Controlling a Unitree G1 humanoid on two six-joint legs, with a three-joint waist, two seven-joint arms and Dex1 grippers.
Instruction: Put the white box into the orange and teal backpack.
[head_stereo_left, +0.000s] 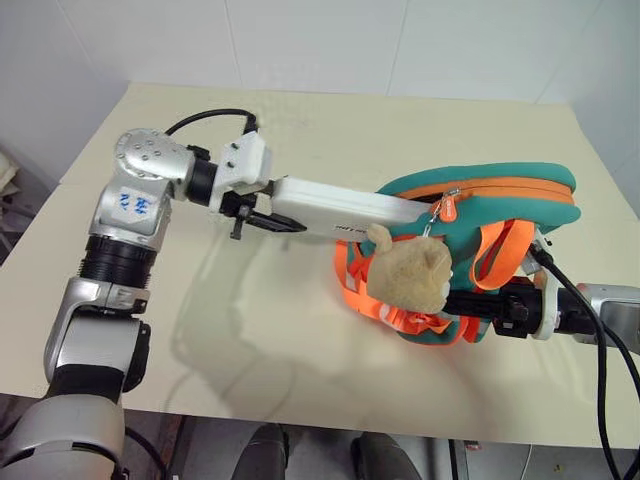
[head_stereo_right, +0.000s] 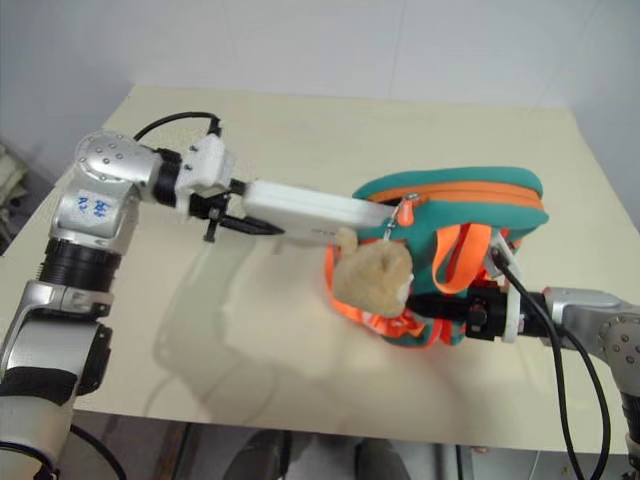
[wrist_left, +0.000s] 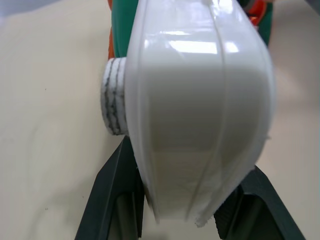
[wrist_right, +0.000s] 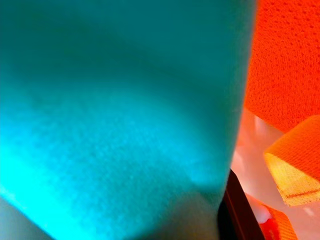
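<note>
Pinching the flat white plastic box (head_stereo_left: 335, 207) lengthwise in my left tool (wrist_left: 187, 200), I aim it toward 3 o'clock at the orange and teal backpack's (head_stereo_left: 500, 190) mouth, while my right tool (head_stereo_left: 470, 303), pressed together on its fabric at 5 o'clock, steadies it on the worktop (head_stereo_left: 300, 330).

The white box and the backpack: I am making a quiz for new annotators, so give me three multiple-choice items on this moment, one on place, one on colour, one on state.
1. Where is the far end of the white box?
A. at the backpack's opening
B. flat on the table
C. under the plush toy

2. What colour is the zipper band around the backpack?
A. white
B. orange
C. black

3. How is the white box held?
A. loose on the table
B. by a person's hand
C. clamped in the left gripper

Answers: 1 A, its end meets the zipped edge by the plush toy; 2 B, an orange band rings the teal body; 3 C, both fingers flank it in the left wrist view.
</note>
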